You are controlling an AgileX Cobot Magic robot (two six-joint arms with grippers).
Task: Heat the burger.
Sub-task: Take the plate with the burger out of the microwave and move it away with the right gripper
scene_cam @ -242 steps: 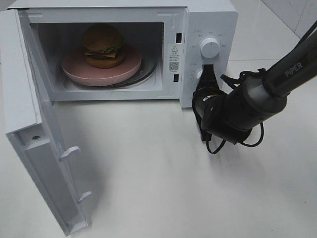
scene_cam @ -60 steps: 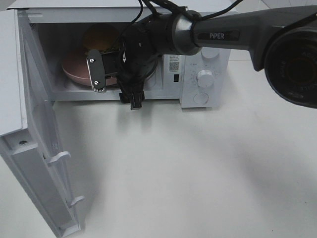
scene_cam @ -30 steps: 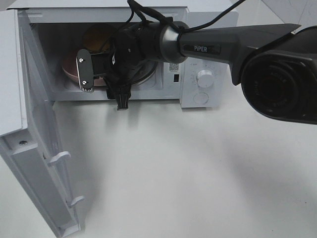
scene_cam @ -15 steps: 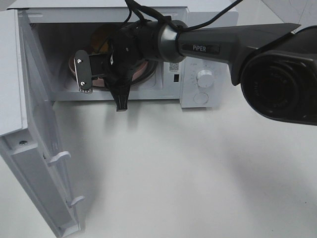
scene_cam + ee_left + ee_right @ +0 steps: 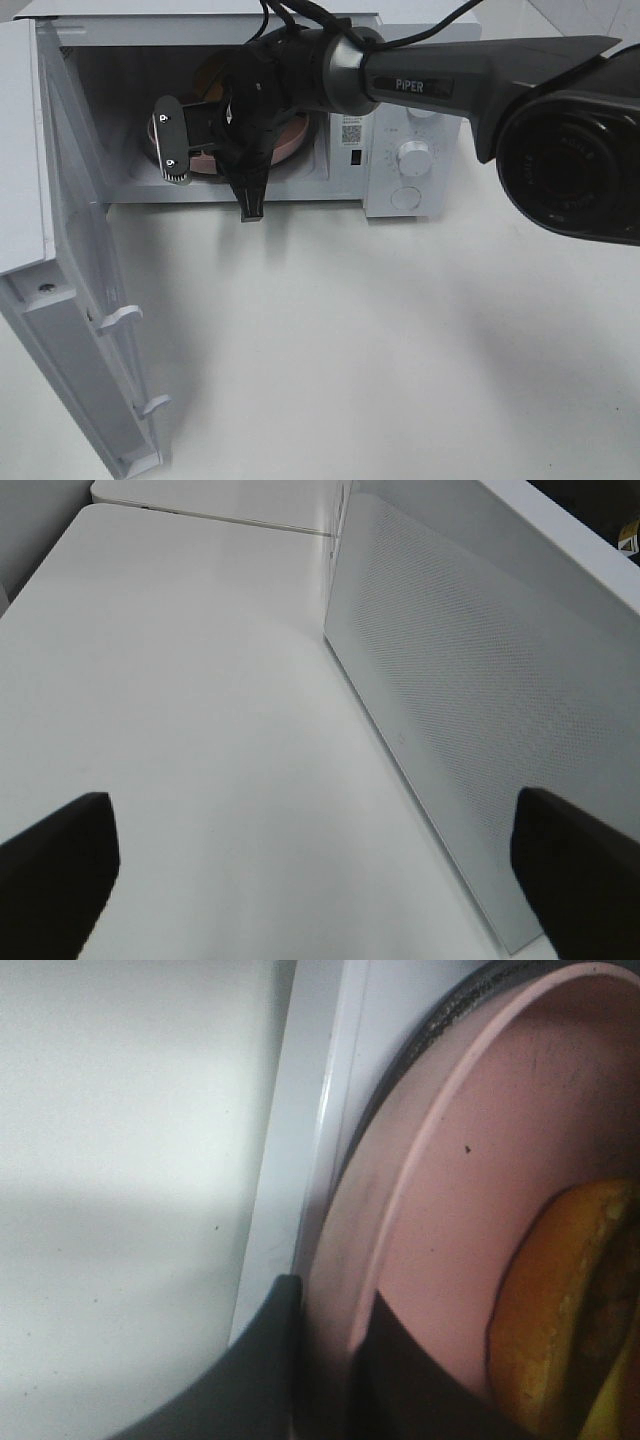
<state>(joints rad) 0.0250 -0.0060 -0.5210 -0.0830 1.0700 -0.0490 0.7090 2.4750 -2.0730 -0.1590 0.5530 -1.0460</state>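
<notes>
Clamped on the rim of the pink plate (image 5: 400,1220), the right gripper (image 5: 325,1360) has its 2 dark fingers (image 5: 270,1360) set close together, 1 on the outer wall of the plate and 1 on the inner side of the lip. From the high camera, the right gripper (image 5: 215,140) reaches across the middle into the open cavity of the white microwave (image 5: 420,90), and the wrist and its black cables hide most of what lies inside.

The burger (image 5: 565,1310) sits on the pink plate, inside the microwave; the right wrist view catches only its golden bun edge and a sliver of yellow. In the high view only a small brown arc of the burger (image 5: 212,68) shows above the arm, and the plate (image 5: 292,138) shows as a pink band beside the wrist. Under the plate a dark ring peeks out (probably the turntable, though the view is too tight to be sure).

The microwave door (image 5: 70,300) hangs wide open on the left of the high view. 2 round knobs (image 5: 413,156) sit on the control panel.

The left gripper (image 5: 320,870) is spread wide and holds nothing, its 2 dark fingertips (image 5: 55,865) over the white table (image 5: 180,680), next to the perforated panel of the door (image 5: 480,710).
</notes>
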